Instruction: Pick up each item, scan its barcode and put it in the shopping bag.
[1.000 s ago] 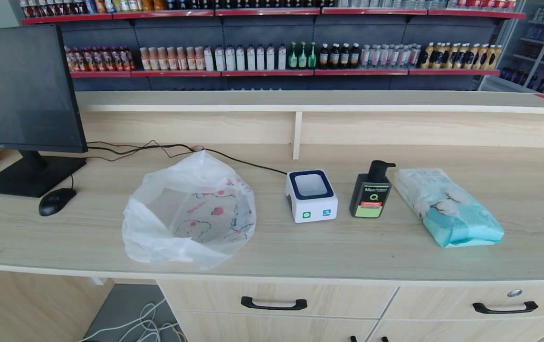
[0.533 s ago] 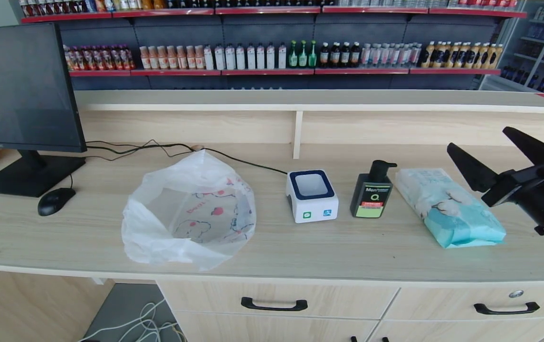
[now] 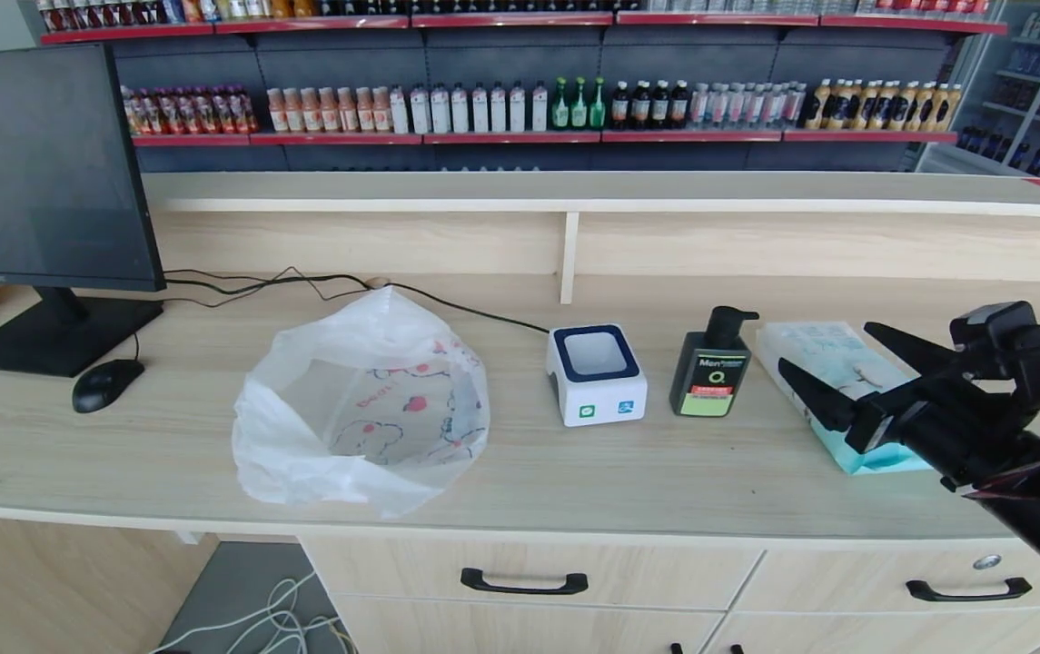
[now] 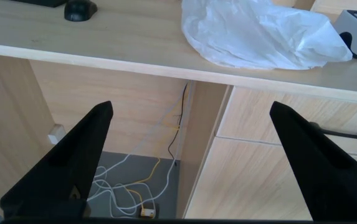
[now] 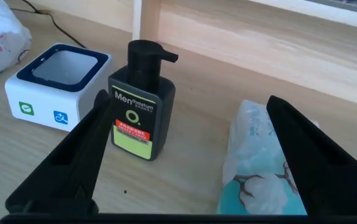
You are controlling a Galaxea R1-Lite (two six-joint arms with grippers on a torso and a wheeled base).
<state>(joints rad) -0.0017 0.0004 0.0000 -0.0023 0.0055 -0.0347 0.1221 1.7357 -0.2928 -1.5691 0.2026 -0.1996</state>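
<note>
A translucent white shopping bag (image 3: 361, 409) lies open on the wooden counter (image 3: 574, 481), left of a white scanner (image 3: 595, 372) with a dark blue rim. Right of the scanner stands a dark pump bottle (image 3: 710, 363), then a blue-and-white tissue pack (image 3: 833, 363) lying flat. My right gripper (image 3: 824, 347) hangs open above the tissue pack, holding nothing. The right wrist view has that gripper (image 5: 187, 102) between the bottle (image 5: 139, 102) and the pack (image 5: 259, 162), with the scanner (image 5: 57, 84) beyond. My left gripper (image 4: 190, 112) is open and low in front of the counter's cabinets, below the bag (image 4: 259, 34).
A black monitor (image 3: 38, 173) and a mouse (image 3: 106, 383) stand at the counter's left, with cables (image 3: 302, 282) running behind the bag. A raised ledge (image 3: 574, 204) backs the counter. Drawers with black handles (image 3: 524, 581) sit under the front edge. Loose cables (image 4: 134, 186) lie on the floor.
My right arm came into the head view from the right, then moved left and down until its open gripper was over the tissue pack. The items on the counter have not moved.
</note>
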